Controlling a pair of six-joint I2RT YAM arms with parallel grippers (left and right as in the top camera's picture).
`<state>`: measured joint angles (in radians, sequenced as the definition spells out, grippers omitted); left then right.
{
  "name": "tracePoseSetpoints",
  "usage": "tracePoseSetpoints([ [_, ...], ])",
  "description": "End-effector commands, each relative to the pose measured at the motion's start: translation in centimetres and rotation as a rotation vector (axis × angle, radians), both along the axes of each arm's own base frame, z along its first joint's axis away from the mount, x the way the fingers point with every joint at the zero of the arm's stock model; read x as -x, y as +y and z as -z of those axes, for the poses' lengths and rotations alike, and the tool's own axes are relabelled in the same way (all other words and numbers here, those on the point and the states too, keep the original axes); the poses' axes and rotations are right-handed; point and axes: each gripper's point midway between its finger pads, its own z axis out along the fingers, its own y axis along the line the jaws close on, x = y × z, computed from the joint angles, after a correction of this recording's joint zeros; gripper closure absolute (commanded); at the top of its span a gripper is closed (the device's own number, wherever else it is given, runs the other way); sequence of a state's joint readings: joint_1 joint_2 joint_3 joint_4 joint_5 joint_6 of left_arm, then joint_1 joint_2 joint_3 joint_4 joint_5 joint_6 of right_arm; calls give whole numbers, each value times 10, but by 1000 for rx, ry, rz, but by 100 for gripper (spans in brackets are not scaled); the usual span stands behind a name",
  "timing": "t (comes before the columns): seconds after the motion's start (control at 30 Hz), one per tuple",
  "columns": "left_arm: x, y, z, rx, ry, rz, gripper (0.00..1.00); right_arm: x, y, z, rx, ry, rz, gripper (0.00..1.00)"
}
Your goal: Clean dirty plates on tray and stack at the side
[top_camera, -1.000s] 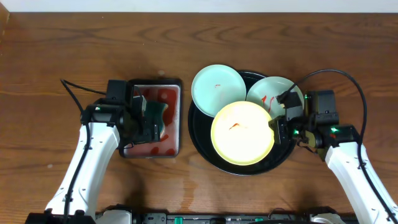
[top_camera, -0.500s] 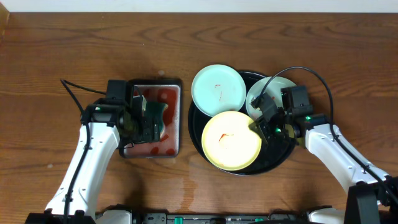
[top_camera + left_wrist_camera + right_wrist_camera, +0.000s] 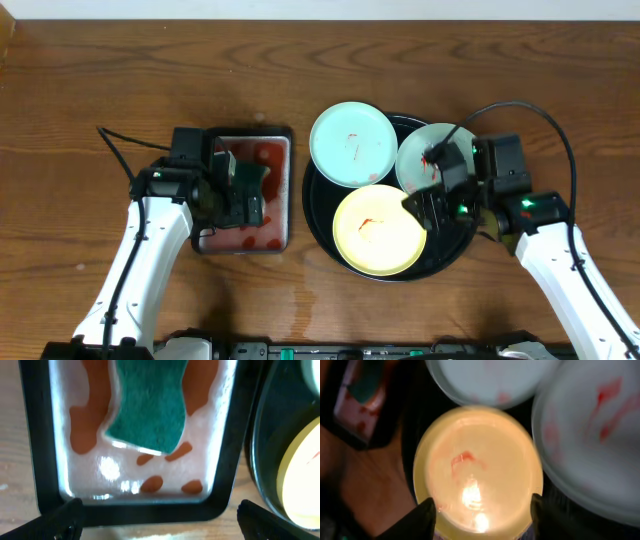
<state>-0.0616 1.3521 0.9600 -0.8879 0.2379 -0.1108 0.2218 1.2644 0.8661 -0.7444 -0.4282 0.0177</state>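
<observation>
The pale yellow plate (image 3: 378, 230) lies flat in the near half of the round black tray (image 3: 313, 215), with a small red smear on its face. Behind it the pale blue plate (image 3: 351, 145) sits far left, overhanging the rim, and the white plate (image 3: 430, 160), streaked red, sits far right. We cannot tell whether they touch the yellow one. Our right hand (image 3: 481, 514) hangs over the yellow plate's right side, fingers well apart and gripping nothing. The tray rests on the brown wood surface (image 3: 90, 80). Just left of it stands a rectangular black-rimmed red-stained dish with a green sponge (image 3: 147, 407) in it. Our left hand (image 3: 157, 521) hovers above, spread wide, sponge ungripped.
</observation>
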Motion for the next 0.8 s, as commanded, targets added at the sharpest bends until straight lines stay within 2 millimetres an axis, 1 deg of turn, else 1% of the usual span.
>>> tracePoseSetpoints([
  [0.0,-17,-3,-10,16,-69,2,2,12,-19,27,50,187,236,41],
  [0.07,-26,-4,-7,17,-95,2,4,18,-20,34,50,243,285,34],
  [0.13,-29,1,2,-13,-83,-4,9,17,-20,36,48,248,295,26],
  [0.17,-30,5,9,-38,-63,-10,11,16,-20,35,48,242,290,23],
  [0.2,-30,7,17,-52,-40,-12,13,16,-20,35,52,234,274,23],
  [0.23,-34,6,29,-53,-15,-11,18,17,-20,35,57,230,261,23],
  [0.37,-47,9,59,-74,19,-14,30,16,-20,35,57,227,258,22],
  [0.43,-52,7,75,-72,38,-11,31,16,-20,35,57,228,259,22],
  [0.5,-54,6,90,-74,64,-6,34,18,-20,36,59,234,259,23],
  [0.57,-54,4,104,-76,87,1,43,20,-21,36,63,245,259,23],
  [0.63,-54,3,113,-77,101,5,65,24,-22,37,68,260,259,23],
  [0.67,-53,3,114,-78,105,5,73,26,-22,38,71,268,259,23],
  [0.7,-53,3,114,-78,104,5,78,28,-23,38,75,277,259,23],
  [0.77,-56,3,111,-77,94,4,79,33,-24,40,82,301,262,23],
])
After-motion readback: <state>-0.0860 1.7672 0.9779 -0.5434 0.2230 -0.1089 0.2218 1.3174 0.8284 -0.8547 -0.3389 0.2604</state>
